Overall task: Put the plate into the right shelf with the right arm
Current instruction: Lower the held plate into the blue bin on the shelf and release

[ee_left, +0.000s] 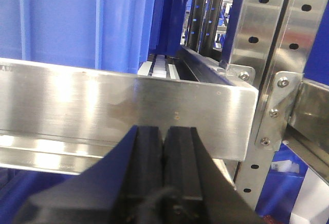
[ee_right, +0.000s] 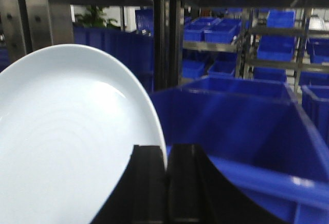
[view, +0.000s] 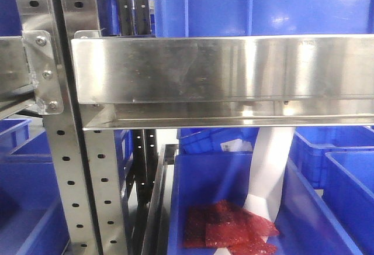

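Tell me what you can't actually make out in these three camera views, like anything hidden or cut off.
- Right wrist view: the plate runs off the left and bottom edges; the right gripper covers the rim it pinches.
- Same view: the blue bin's floor is hidden behind its near wall.
- Left wrist view: the steel beam blocks whatever lies behind it.
- Front view: neither arm nor plate appears; the red item in the bin is too blurred to identify.

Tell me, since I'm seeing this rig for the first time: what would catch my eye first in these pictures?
The white plate fills the left of the right wrist view, its rim pinched in the right gripper, above a blue bin. In the front view, a shiny steel shelf beam spans the frame, with a red packet in the bin below. The left gripper is shut and empty.
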